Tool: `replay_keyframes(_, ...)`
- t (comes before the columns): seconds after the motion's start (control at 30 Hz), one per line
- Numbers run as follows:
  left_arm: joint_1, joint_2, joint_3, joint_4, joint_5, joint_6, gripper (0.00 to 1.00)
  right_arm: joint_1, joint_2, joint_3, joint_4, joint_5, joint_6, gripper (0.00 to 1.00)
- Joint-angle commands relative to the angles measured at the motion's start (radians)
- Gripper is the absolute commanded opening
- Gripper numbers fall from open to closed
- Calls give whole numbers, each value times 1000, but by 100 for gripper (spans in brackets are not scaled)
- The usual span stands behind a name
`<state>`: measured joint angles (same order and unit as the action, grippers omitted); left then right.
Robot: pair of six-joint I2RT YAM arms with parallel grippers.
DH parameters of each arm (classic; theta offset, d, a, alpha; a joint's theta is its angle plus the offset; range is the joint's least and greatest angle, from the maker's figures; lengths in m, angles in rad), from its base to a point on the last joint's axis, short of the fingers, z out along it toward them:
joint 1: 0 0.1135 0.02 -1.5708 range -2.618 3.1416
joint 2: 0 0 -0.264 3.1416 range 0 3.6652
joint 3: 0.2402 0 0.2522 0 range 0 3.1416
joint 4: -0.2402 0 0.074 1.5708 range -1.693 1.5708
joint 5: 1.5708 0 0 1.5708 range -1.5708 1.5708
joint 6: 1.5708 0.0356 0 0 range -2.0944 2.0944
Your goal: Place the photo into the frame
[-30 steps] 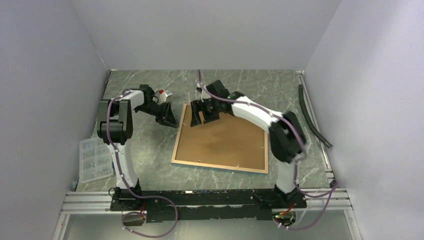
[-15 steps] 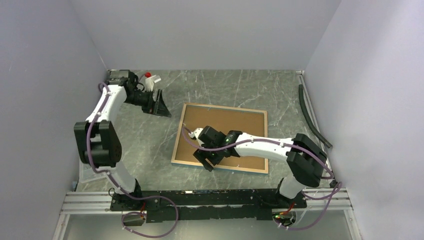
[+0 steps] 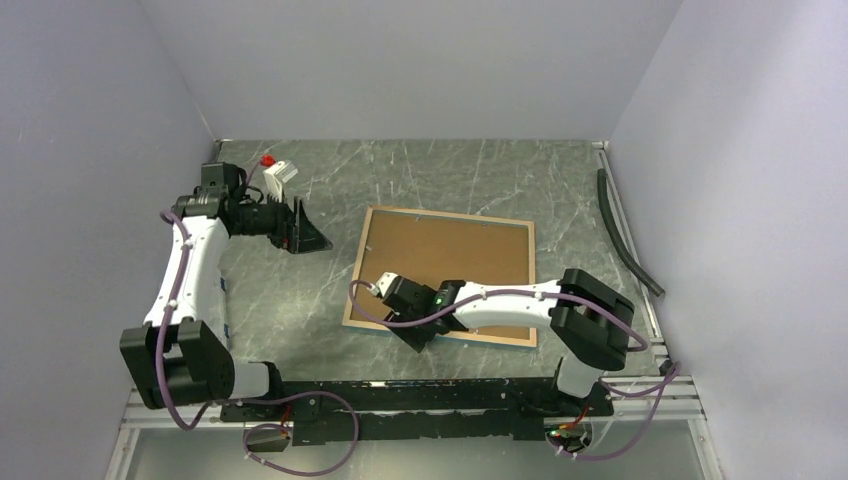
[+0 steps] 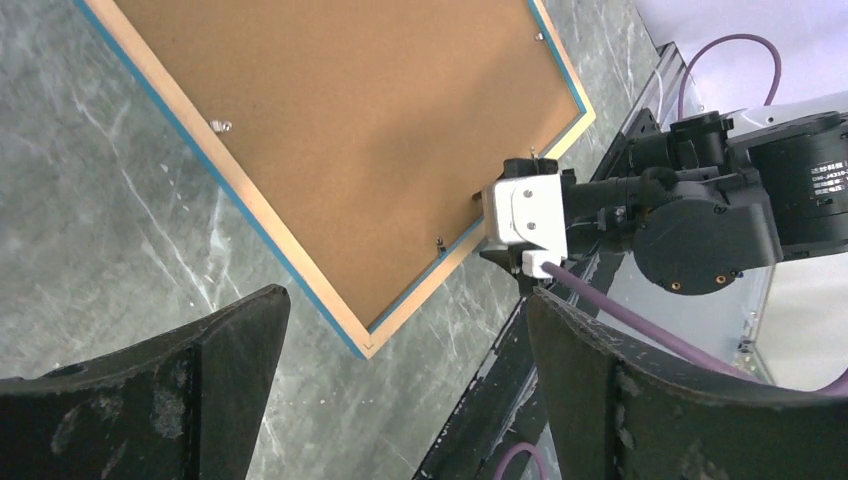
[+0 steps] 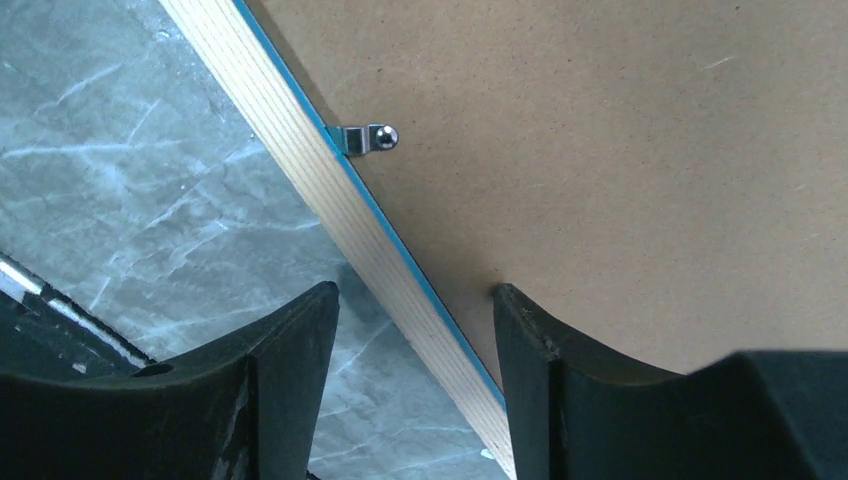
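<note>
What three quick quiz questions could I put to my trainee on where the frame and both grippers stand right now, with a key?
1. True or false: the photo lies in plain sight on the table beside the frame.
2. Which part of the frame is the right gripper over? A) its near edge B) its far edge C) the middle of the brown backing panel
3. Fill in: the ___ gripper hangs over the table off the frame's left side, jaws wide and empty.

Key: 1 false: no photo shows in any view. 2 A. 3 left: the left gripper.
</note>
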<state>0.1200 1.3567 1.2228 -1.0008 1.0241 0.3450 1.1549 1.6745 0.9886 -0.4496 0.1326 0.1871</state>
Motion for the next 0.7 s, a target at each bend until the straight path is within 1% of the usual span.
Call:
replay_keyframes(0.0, 4, -72, -31, 123, 87, -23, 94, 29, 24, -5, 18, 24, 22, 60)
replay_keyframes(0.07, 4, -69, -33, 124, 80, -6, 94, 34, 36, -5, 20, 33, 31, 56)
replay_keyframes(0.17, 4, -55, -33, 101, 56, 39, 94, 34, 58, 3, 17, 44, 38, 44)
replay_keyframes(0.2, 5, -53, -36, 91, 47, 63, 94, 34, 66, 10, 15, 49, 37, 37)
replay_keyframes(0.23, 4, -55, -39, 78, 30, 96, 94, 34, 70, 21, 12, 57, 36, 27)
replay_keyframes(0.33, 4, -90, -76, 75, -21, 223, 94, 33, 75, 73, -11, 74, 25, 11)
replay_keyframes(0.47, 2, -186, -167, 77, -84, 449, 94, 27, 40, 175, -55, 57, -9, 7)
replay_keyframes(0.5, 2, -213, -191, 66, -96, 549, 94, 19, 29, 201, -64, 43, -14, 7)
replay_keyframes(0.67, -5, -344, -291, 8, -136, 859, 94, -14, -12, 327, -119, -55, -31, 6)
